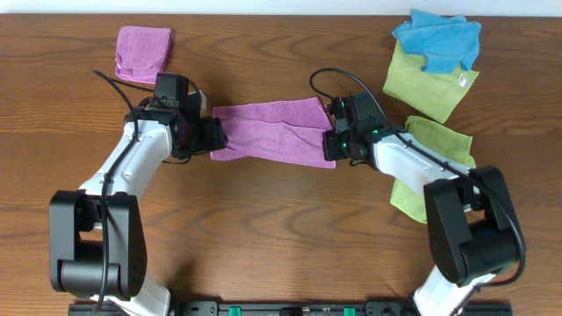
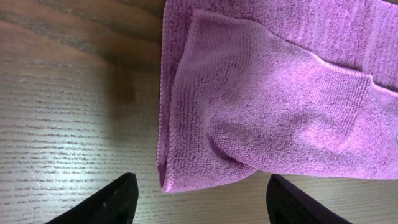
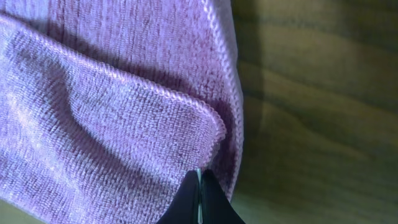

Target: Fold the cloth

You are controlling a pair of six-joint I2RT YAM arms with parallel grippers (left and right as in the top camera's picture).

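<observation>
The cloth (image 1: 272, 132) is purple-magenta and lies at the table's middle, folded into a long strip of two layers. My left gripper (image 1: 213, 136) is at the strip's left end. In the left wrist view it (image 2: 202, 182) is open, and the cloth's (image 2: 267, 106) folded corner lies just ahead, between the two fingertips (image 2: 121, 193), touching neither. My right gripper (image 1: 332, 145) is at the strip's right end. In the right wrist view it (image 3: 199, 177) is shut, pinching the rounded corner of the cloth's (image 3: 112, 112) upper layer.
A small folded purple pad (image 1: 144, 51) lies at the back left. A blue cloth (image 1: 439, 39) rests on a yellow-green cloth (image 1: 430, 88) at the back right. Another yellow-green cloth (image 1: 435, 162) lies under the right arm. Bare wood surrounds the strip.
</observation>
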